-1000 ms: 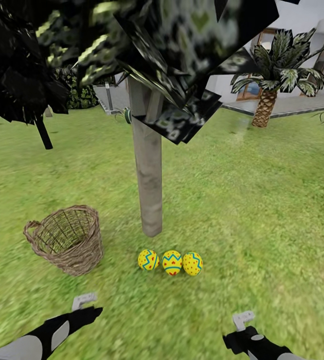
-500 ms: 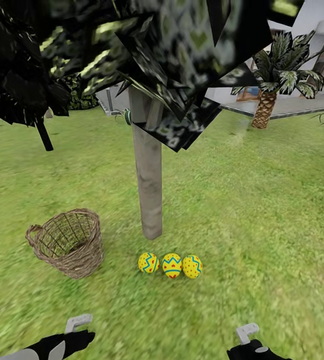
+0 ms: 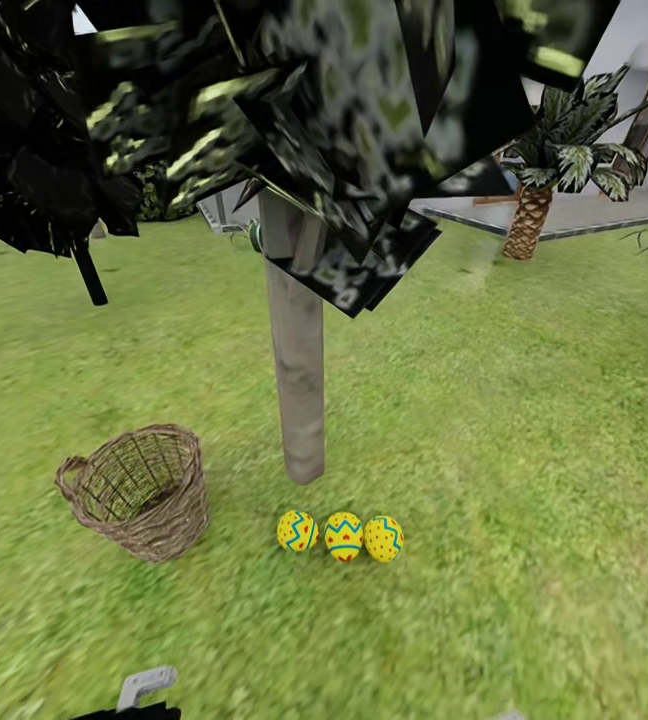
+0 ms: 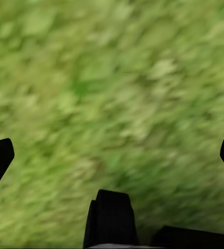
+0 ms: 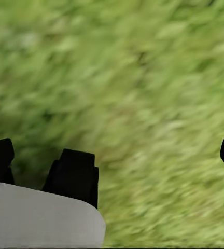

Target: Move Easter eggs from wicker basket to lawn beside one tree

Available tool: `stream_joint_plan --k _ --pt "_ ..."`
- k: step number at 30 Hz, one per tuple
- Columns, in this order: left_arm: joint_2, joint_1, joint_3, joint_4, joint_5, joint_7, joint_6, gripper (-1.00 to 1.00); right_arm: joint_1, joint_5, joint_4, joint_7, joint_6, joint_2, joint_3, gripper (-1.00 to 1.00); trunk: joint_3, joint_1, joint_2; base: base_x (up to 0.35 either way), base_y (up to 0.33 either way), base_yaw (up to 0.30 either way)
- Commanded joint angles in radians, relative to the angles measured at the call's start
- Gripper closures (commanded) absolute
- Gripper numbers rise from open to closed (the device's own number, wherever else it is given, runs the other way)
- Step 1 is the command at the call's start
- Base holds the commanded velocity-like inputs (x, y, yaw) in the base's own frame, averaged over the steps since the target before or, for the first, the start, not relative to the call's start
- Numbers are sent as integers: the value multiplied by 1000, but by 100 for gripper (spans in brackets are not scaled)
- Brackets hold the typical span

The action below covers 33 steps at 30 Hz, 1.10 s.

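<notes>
Your head camera looks forward and down across the lawn (image 3: pixel 524 420) toward the tree (image 3: pixel 299 390). Both wrist cameras face down, close over blurred grass, sharing that lawn.

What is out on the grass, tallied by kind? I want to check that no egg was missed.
Easter eggs: 3, at and, in a row on the lawn just in front of the tree's trunk
Wicker basket: 1, no egg visible inside
Trees: 3, counting the black-leaved tree and the palm
Total: 7
</notes>
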Motion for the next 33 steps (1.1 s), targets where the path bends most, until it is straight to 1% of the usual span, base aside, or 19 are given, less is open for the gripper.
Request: stream_joint_plan --k 1,5,6,8,13,18,33 --pt "-1 0 -8 3 11 -5 2 -100 3 -9 3 5 -4 0 7 -100 3 -4 7 0 0 0" --pt "-4 26 -8 7 9 -5 2 -100 25 -9 3 7 -5 18 7 -100 15 -19 35 0 0 0" --pt "-10 32 -5 6 15 -6 -4 -100 31 -8 -3 13 -7 23 7 -100 15 -19 35 0 0 0" --pt "-10 43 -6 5 20 -4 -15 -100 37 -9 1 13 -7 21 8 -100 15 -19 35 0 0 0" --pt "-10 70 -5 5 20 -3 -12 -100 37 -9 4 13 -7 20 7 -100 15 -19 35 0 0 0" --pt "-9 72 -5 5 20 -6 -12 -100 42 -9 3 13 -7 21 7 -100 15 -19 35 -42 0 0" --pt "-7 72 -5 6 20 -8 -12 -100 42 -9 4 13 -7 22 8 -100 15 -19 35 -309 0 0"
